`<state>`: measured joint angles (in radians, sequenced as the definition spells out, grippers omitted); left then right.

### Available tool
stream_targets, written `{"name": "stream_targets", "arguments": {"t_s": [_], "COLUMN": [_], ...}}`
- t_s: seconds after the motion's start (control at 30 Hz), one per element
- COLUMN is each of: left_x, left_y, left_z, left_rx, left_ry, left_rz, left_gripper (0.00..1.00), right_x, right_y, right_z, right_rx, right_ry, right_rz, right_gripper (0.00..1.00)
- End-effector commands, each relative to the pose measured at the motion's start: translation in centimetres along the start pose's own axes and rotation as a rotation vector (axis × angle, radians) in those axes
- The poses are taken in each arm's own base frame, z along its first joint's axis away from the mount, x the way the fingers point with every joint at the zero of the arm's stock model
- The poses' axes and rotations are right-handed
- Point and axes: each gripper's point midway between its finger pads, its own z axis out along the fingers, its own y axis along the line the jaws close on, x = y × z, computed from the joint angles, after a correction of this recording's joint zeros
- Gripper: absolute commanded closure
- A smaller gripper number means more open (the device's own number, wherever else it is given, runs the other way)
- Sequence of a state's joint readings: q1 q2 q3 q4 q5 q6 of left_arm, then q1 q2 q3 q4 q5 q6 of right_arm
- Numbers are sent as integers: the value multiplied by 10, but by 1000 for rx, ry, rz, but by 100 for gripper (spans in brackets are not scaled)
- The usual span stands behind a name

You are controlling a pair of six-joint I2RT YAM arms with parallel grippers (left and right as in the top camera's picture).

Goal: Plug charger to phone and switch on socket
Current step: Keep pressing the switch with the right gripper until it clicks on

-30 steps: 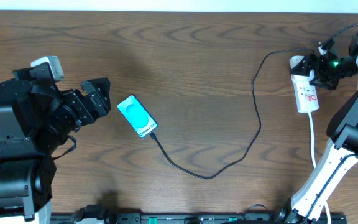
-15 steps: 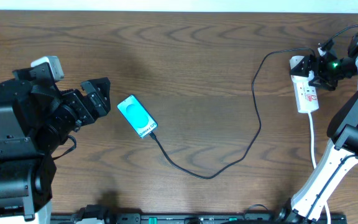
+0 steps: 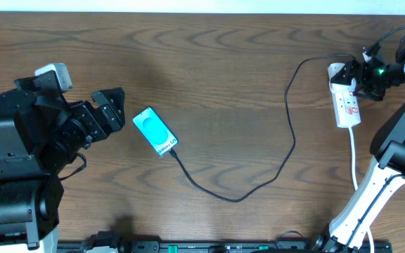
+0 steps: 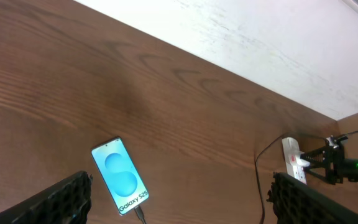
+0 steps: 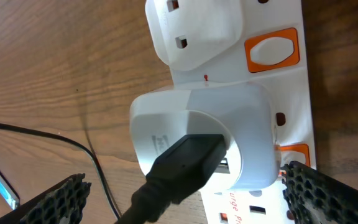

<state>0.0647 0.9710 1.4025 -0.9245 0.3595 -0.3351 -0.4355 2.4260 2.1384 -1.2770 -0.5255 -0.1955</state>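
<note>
The phone (image 3: 155, 131) lies face up with its turquoise screen lit, and the charger's plug tip (image 3: 174, 152) is in its lower end. The black charger cable (image 3: 290, 133) loops across the table to a white adapter (image 5: 204, 134) plugged into the socket (image 3: 347, 112). My left gripper (image 3: 112, 111) is open and empty just left of the phone, which also shows in the left wrist view (image 4: 120, 176). My right gripper (image 3: 356, 76) is open over the socket's far end, straddling the adapter. An orange switch (image 5: 294, 154) sits by its right finger.
A second white plug (image 5: 194, 31) and another orange switch (image 5: 272, 50) sit further along the socket. The socket's white cord (image 3: 354, 158) runs toward the right arm's base. A pale wall (image 4: 260, 37) borders the table's far edge.
My right gripper has edged very slightly to the right above the socket. The left arm, the phone and the cable have not moved.
</note>
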Motion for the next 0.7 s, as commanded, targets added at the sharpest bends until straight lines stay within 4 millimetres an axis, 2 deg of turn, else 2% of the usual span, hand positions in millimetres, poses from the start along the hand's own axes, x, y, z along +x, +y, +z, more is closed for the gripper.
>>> {"name": "stream_targets", "arguments": {"t_s": [0.0,0.67], "left_x": [-3,-2], "left_y": [1,2], "left_z": [-2,-2], "left_rx": [-11,-15], "left_ry": [-12,-6], "left_rz": [21,19], "left_gripper": [8,8], "right_x": [-3,-3], "right_y": [-4,3], "right_z": [0,1], "right_rx": [5,-19], "right_ry": [-6,-3], "right_rz": [7,59], "right_gripper": [1,1]}}
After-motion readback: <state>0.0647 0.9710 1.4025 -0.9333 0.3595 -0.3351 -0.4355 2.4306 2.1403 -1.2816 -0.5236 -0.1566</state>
